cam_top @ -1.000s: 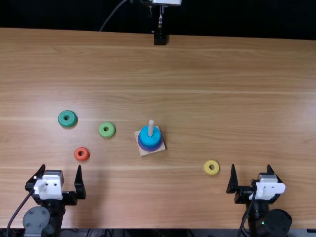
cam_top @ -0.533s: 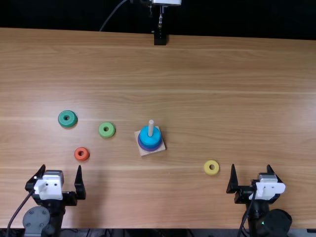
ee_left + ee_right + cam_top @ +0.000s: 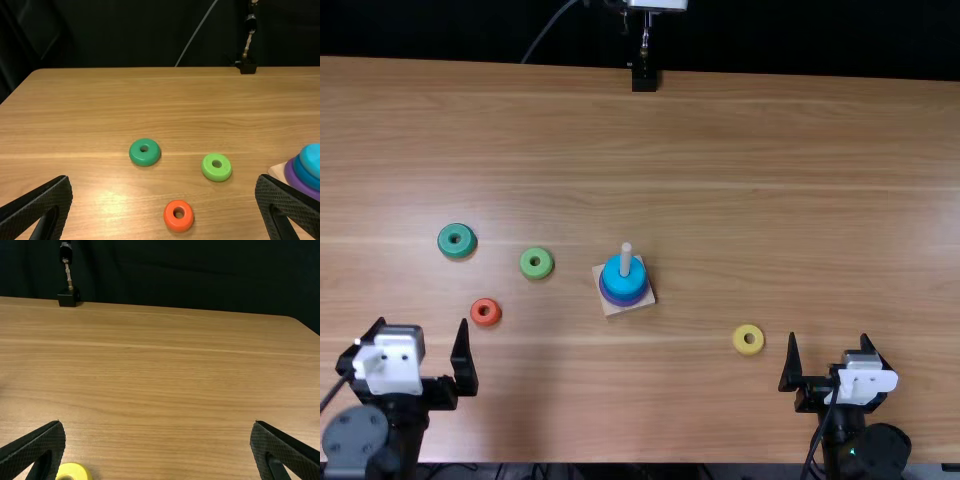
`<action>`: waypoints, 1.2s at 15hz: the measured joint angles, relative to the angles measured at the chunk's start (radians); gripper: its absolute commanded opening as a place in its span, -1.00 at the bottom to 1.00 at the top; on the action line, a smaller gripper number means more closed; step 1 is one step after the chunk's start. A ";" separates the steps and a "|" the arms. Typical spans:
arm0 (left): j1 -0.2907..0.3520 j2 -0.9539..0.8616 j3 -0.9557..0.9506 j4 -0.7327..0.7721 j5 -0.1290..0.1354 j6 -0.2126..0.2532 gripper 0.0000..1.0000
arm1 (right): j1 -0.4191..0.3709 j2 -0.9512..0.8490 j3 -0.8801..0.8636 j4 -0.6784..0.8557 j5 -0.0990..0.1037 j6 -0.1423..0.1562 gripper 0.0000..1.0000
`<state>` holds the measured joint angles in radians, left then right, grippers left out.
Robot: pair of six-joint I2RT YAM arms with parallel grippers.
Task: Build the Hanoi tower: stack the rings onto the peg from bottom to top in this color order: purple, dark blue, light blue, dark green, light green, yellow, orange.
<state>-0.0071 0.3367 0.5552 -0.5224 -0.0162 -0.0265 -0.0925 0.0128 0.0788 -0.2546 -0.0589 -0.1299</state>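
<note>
Left pincer (image 3: 422,321) and right pincer (image 3: 828,338) gape; orange ring (image 3: 494,314) between left pincer and light green ring (image 3: 545,265); black mount (image 3: 644,80) beyond.

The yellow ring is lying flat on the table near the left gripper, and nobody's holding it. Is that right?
Nearly! The yellow ring is near the right gripper, not the left one, as the top view shows. It is lying flat on the table, and nobody's holding it.
</note>
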 measured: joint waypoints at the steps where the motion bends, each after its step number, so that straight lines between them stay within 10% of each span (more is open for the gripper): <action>1: 0.026 0.114 0.088 -0.103 -0.003 0.000 1.00 | 0.000 0.000 0.000 0.000 0.000 0.000 1.00; 5: 0.154 0.473 0.332 -0.524 -0.002 0.000 1.00 | 0.000 0.000 0.000 0.000 0.000 0.000 1.00; 18: 0.156 1.298 0.693 -0.546 0.005 0.002 1.00 | 0.000 0.000 0.000 -0.001 0.000 0.000 1.00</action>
<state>0.1490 1.6344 1.2484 -1.0687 -0.0113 -0.0250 -0.0929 0.0128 0.0792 -0.2554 -0.0586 -0.1303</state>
